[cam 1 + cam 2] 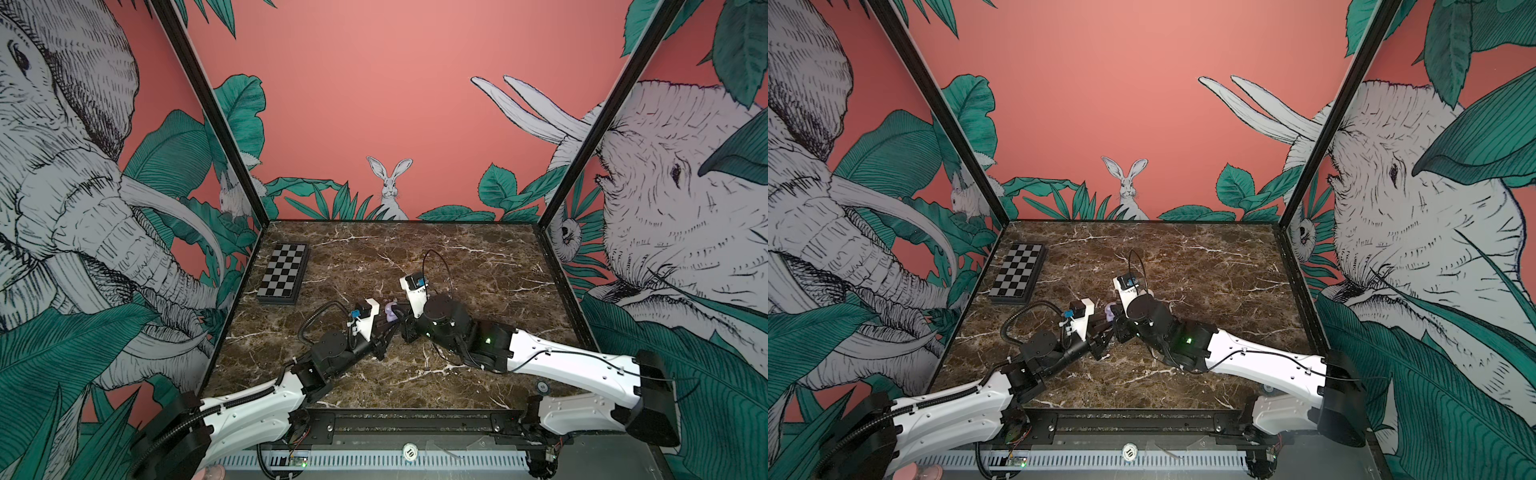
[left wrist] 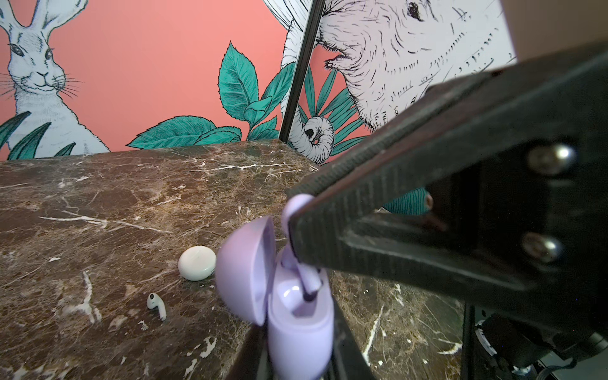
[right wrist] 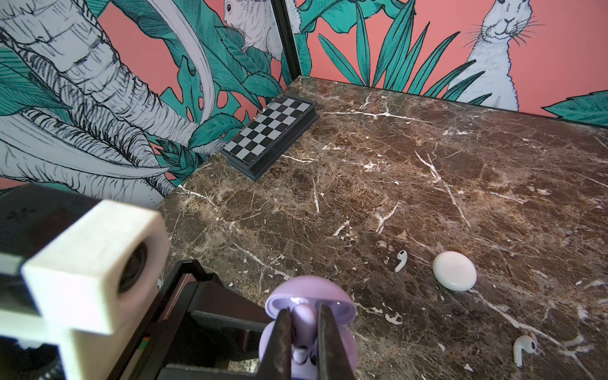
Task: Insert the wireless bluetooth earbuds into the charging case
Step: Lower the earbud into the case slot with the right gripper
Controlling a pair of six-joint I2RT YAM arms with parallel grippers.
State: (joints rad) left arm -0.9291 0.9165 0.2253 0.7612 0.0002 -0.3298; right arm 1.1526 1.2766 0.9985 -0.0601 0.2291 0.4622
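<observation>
— Nearest the arms: right pincer (image 3: 304, 312) clenched on lilac earbud (image 3: 302, 320), stem tip inside lilac case (image 2: 297, 332) clamped by left pincer (image 2: 301, 362).
— Handling?
— Probably light, slick; pinch mid-body. Farther on counter (image 3: 427, 164): white earbud (image 3: 523, 348), second white earbud (image 3: 401, 260), white case (image 3: 454, 270)

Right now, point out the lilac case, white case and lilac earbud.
lilac case (image 2: 299, 339), left wrist view, lower shell.
white case (image 3: 454, 270), right wrist view, lid centre.
lilac earbud (image 3: 303, 314), right wrist view, its head.
</observation>
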